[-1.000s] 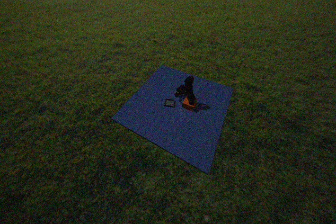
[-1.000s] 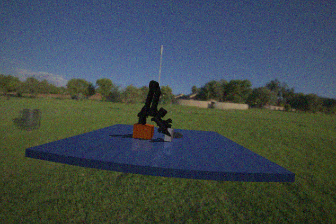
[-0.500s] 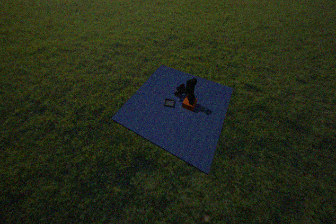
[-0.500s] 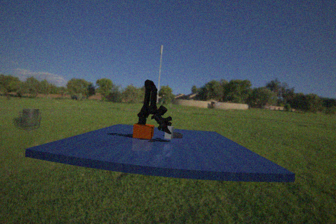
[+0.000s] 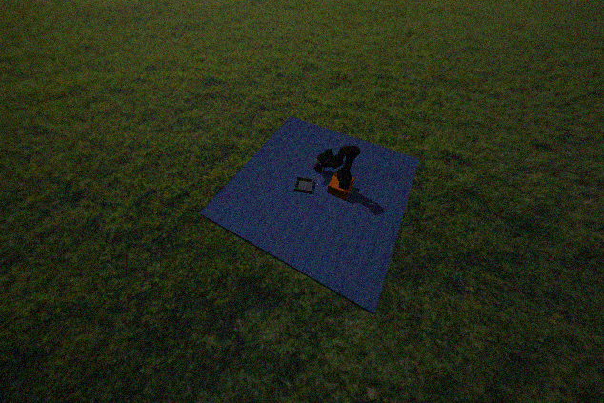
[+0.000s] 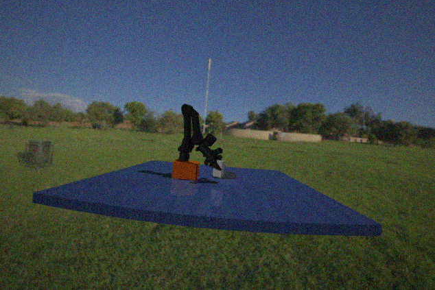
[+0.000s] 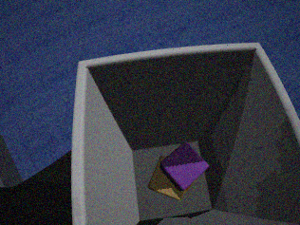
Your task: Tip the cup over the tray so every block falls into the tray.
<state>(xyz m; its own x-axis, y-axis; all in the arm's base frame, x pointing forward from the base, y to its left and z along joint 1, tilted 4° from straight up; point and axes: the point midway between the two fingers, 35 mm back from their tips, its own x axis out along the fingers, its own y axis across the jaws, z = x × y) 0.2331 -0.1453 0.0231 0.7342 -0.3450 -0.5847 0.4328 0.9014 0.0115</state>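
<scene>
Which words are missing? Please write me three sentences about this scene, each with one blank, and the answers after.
The cup holds a ____ block resting against a tan one.
The robot's arm stands on an ____ box.
The hand is shut on the ____.

Missing words: purple; orange; cup
</scene>
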